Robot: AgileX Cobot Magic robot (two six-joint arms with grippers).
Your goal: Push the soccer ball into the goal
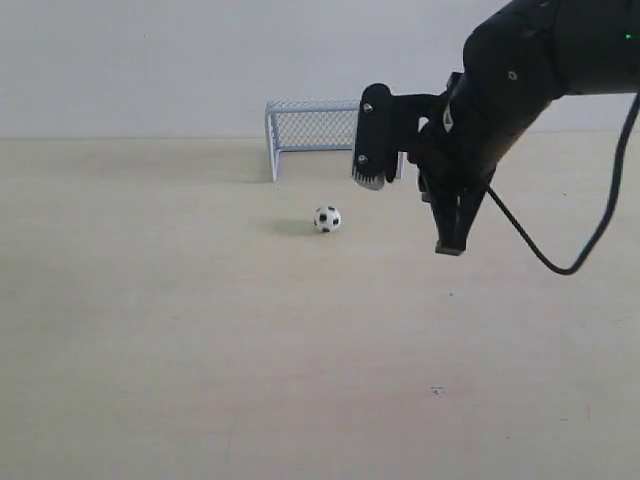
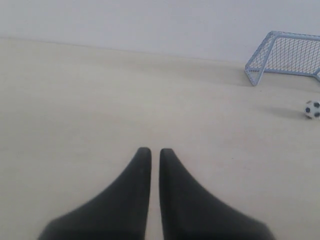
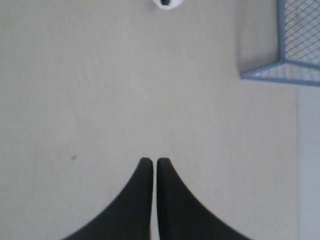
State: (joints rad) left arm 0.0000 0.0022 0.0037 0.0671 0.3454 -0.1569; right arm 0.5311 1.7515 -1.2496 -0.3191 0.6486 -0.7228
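Here goal (image 1: pixel 312 125) mouth faces soccer ball (image 1: pixel 327 219); long axis along wall (image 1: pixel 150 60)

Lab-like test setup: bare pale tabletop (image 1: pixel 150 350), blank white wall (image 1: pixel 150 60).

We see a pale beige, smooth tabletop (image 1: pixel 200 350) filling the scene from near to far. At its far edge, slightly right of centre, stands a miniature goal of pale blue-white tubing and fine mesh netting (image 1: pixel 312 128), resting directly on the surface with its open mouth facing the near side; its right end is hidden from us. Nearer to us, a small white toy soccer ball with black patches (image 1: pixel 327 219) lies before that mouth, apart from the frame, with a soft shadow to its left. A tiny dark speck (image 1: pixel 436 390) marks the near right area.
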